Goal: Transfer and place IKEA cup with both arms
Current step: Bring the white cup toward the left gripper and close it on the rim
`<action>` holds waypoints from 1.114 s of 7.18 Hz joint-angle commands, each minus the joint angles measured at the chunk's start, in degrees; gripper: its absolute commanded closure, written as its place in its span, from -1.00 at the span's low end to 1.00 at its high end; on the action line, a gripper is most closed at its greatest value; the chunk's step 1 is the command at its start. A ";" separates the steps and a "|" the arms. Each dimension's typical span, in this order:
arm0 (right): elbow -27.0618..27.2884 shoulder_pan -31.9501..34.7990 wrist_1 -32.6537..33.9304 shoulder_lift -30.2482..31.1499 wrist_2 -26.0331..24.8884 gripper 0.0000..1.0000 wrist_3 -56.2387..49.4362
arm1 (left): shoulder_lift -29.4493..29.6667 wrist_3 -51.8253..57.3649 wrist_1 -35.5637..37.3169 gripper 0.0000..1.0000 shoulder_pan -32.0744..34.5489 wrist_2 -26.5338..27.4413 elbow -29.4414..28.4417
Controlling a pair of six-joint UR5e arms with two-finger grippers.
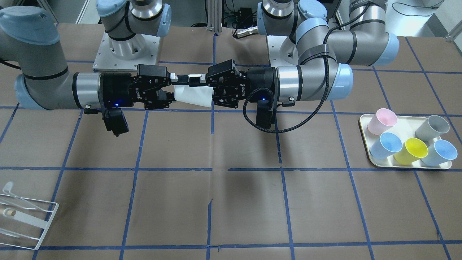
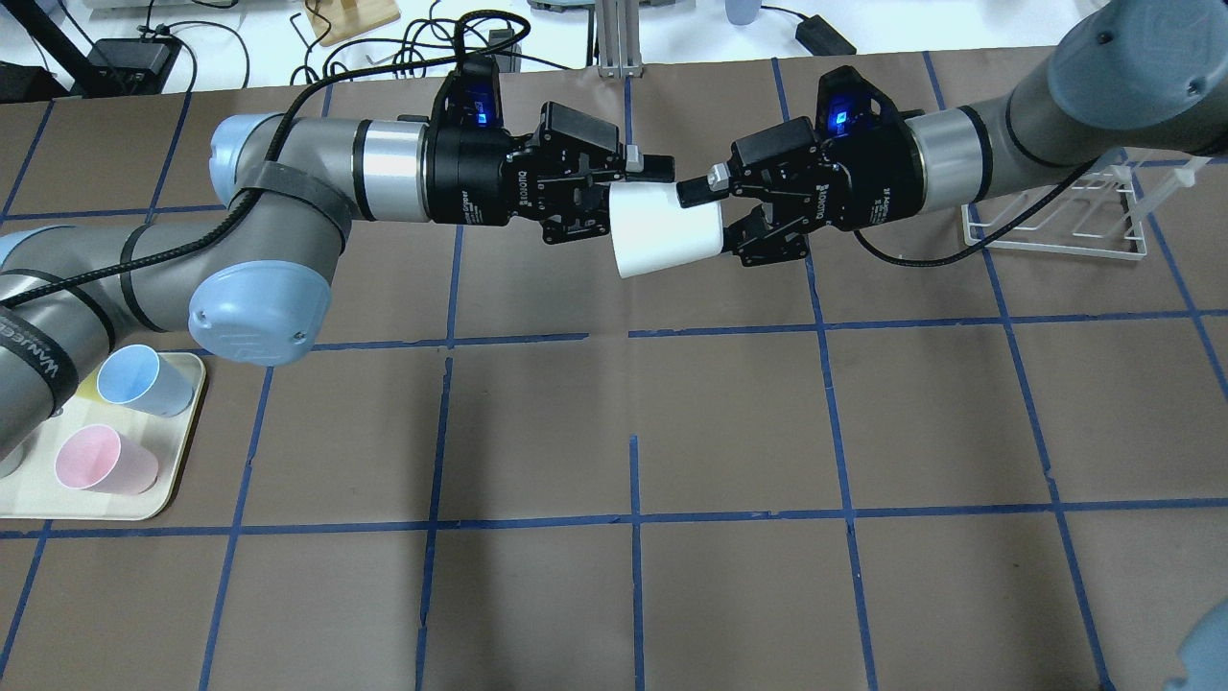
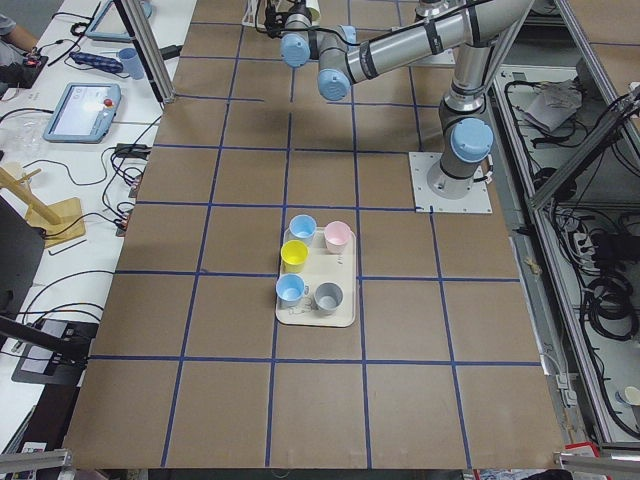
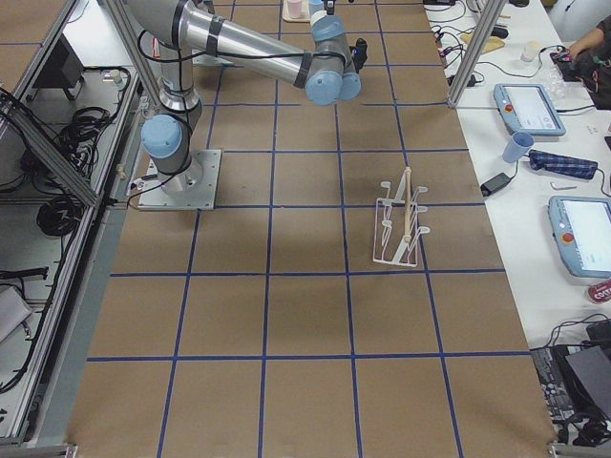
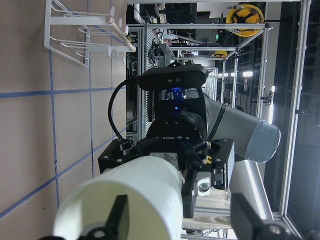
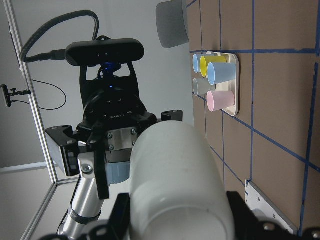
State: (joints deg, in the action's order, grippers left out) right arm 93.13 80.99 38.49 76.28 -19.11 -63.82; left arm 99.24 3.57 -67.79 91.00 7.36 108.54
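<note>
The white IKEA cup (image 1: 193, 95) (image 2: 667, 230) hangs on its side in mid-air above the table's back middle, between both grippers. Its narrow base points to my right gripper (image 2: 710, 223) (image 1: 177, 88), whose fingers press on both sides of the base; it is shut on the cup in the right wrist view (image 6: 175, 175). The cup's wide rim points to my left gripper (image 2: 638, 197) (image 1: 204, 90). In the left wrist view one left finger (image 5: 120, 215) stands in front of the cup (image 5: 135, 195) and the other (image 5: 250, 220) stands clear of it, so that gripper is open.
A cream tray (image 1: 364, 121) (image 2: 182, 451) on the robot's left holds pink, grey, yellow and blue cups. A white wire rack (image 1: 29, 224) (image 2: 1065, 230) stands on the robot's right. The brown table has a blue tape grid.
</note>
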 commanded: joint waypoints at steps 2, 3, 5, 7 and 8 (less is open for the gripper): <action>-0.32 -0.04 -0.17 0.27 0.04 -0.51 2.46 | -0.62 -1.90 0.12 0.40 -0.21 -0.15 0.27; -0.32 -0.05 -0.17 0.19 -0.05 -1.00 3.69 | -0.71 -1.90 0.12 0.47 -0.21 -0.15 0.36; -0.32 -0.13 -0.26 0.10 -0.14 -1.00 4.49 | -0.62 -2.07 1.70 0.56 -0.30 -0.07 0.45; -0.41 -0.13 -0.35 0.36 -0.22 -1.00 6.25 | -0.97 -3.47 1.79 1.00 -0.38 -0.07 0.36; -0.93 -0.48 -0.61 0.28 -0.66 -1.00 6.43 | -0.89 -4.35 1.79 1.00 -0.38 -0.07 0.19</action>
State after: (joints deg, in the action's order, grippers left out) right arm 92.60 80.77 38.11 76.58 -19.41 -57.82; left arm 98.38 0.33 -66.06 90.63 7.29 108.87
